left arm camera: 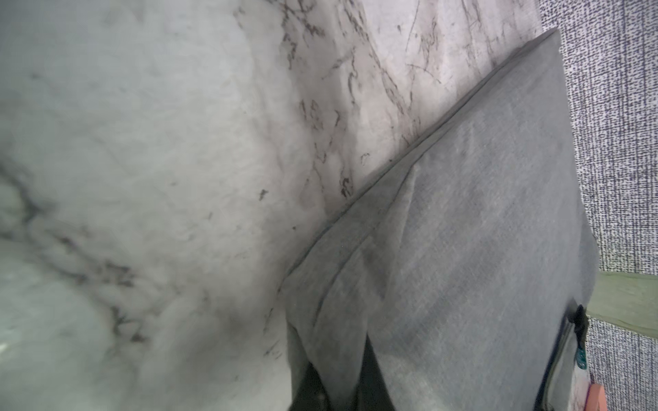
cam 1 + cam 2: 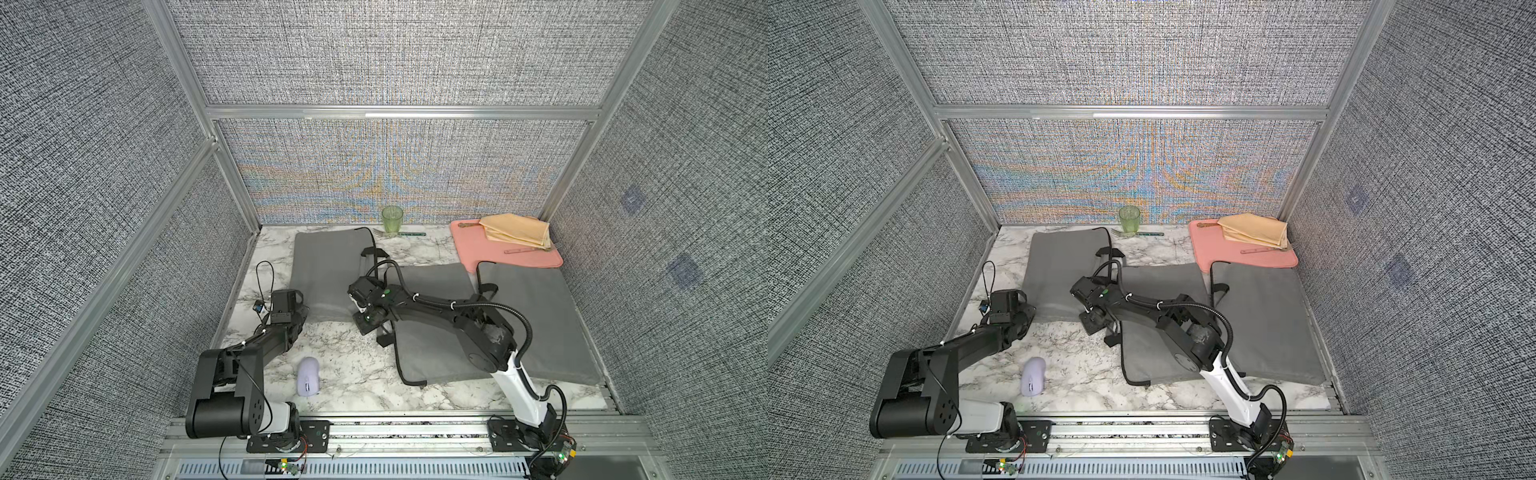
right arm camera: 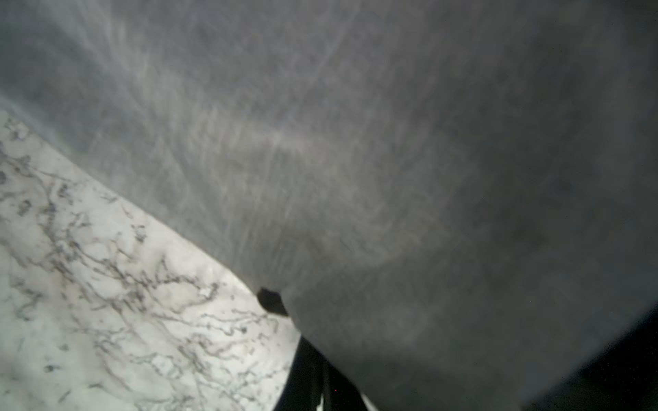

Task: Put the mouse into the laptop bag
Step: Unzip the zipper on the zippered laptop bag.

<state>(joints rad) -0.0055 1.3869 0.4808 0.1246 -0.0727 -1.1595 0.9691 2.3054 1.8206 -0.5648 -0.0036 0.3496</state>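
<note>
Low left of centre, on the counter (image 2: 345, 365): the mouse (image 2: 308, 376), pale lilac, lies flat and free in both top views, well apart from both arms and outside every bag.
Mouse, handling: it is probably light, with a rigid, smooth, domed plastic shell. It could squirt out of a hard pinch. No cable shows.
Mouse, where to hold: take it from above across its width, with fingers on the two long flanks. The rounded hump and the button end give poor purchase.
Laptop bag (image 2: 328, 270): a grey fabric sleeve lying flat, left of centre in the frame. It looks soft and floppy, so its mouth will likely sag shut unless it is held up.
Left gripper (image 2: 302, 311): it sits at the bag's near left corner. In the left wrist view the dark fingers (image 1: 309, 391) are pressed together on a pinched fold of grey cloth.
Right gripper (image 2: 365, 323): it sits at the near right corner of that bag, as far as the top views tell. The fingers are together. In the right wrist view grey cloth lies over them and one fingertip (image 3: 272, 301) pokes out at the hem, so they seem clamped on the edge.
Neighbours: a second grey bag (image 2: 428, 357) lies at centre and a third grey bag (image 2: 540, 324) at right.
Writing: none can be read. The marks on the mouse's rear are too small to make out, and the teal fork handle (image 1: 581, 356) shows no legible text.
</note>
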